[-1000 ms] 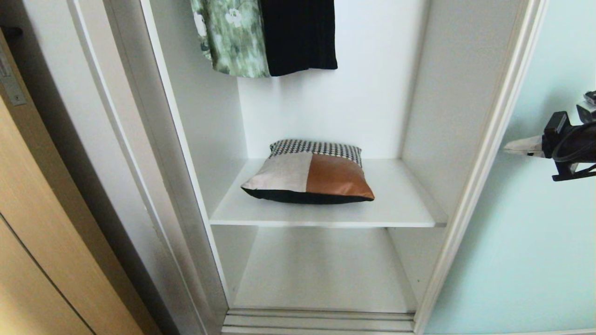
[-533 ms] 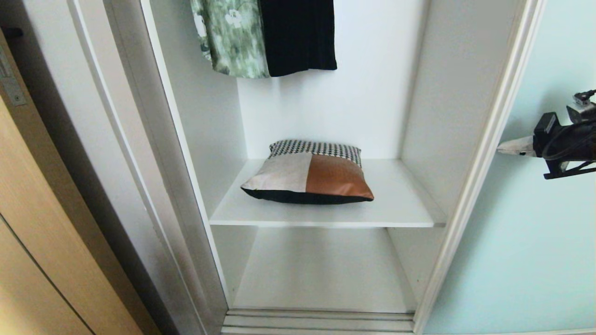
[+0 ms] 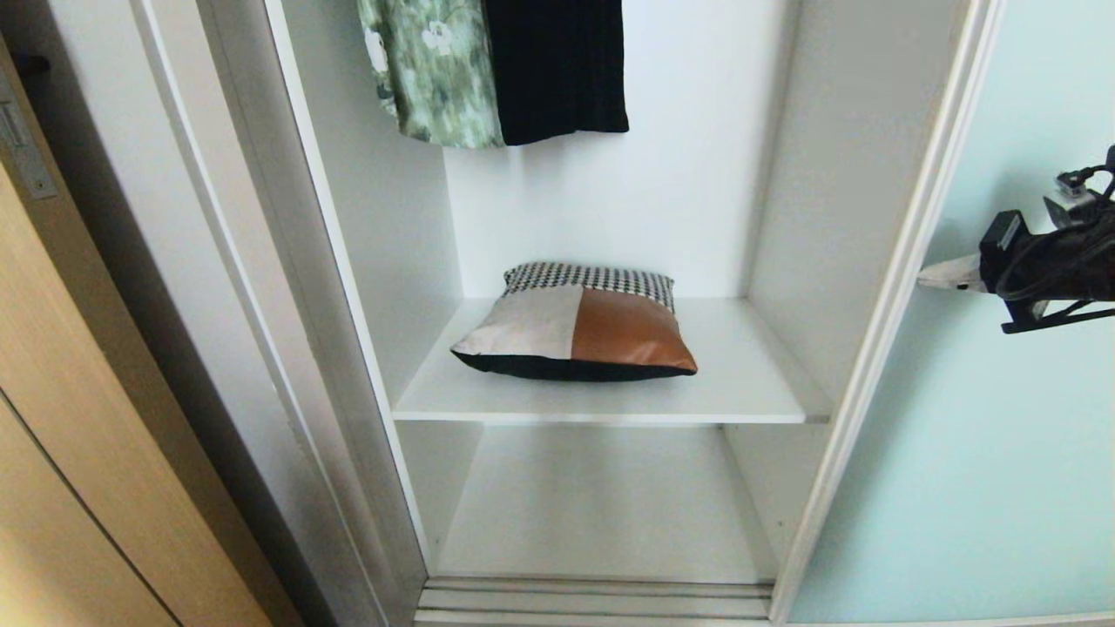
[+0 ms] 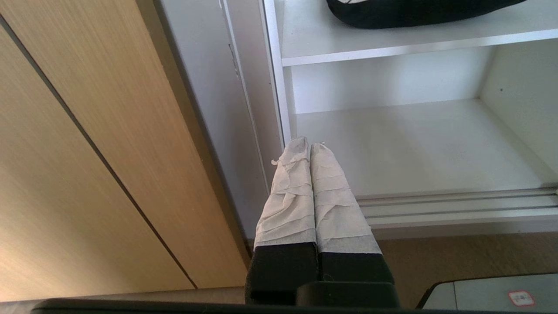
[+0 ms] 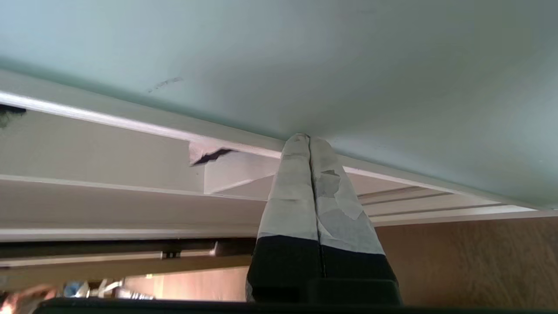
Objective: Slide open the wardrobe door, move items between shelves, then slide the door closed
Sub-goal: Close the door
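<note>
The sliding wardrobe door point(image 3: 1002, 435), pale aqua glass in a silver-white frame, stands on the right and leaves the wardrobe open. My right gripper point(image 3: 925, 277) is shut, its taped tips against the glass right beside the door's left frame edge point(image 5: 305, 137). One item, a cushion-like bundle point(image 3: 579, 324) in houndstooth, beige, rust-orange and black, lies on the upper shelf point(image 3: 749, 383). The lower shelf point(image 3: 601, 514) is bare. My left gripper point(image 4: 309, 146) is shut and holds nothing, parked low in front of the wardrobe's left post.
A green floral garment point(image 3: 431, 70) and a black one point(image 3: 557, 65) hang above the upper shelf. A tan wooden door point(image 3: 70, 418) stands at the left. The sliding track point(image 3: 592, 601) runs along the wardrobe's foot, with brown floor point(image 4: 457, 253) before it.
My right gripper has moved left, and the sliding door's frame edge has shifted slightly left with it. The left arm and the cushion are still.
</note>
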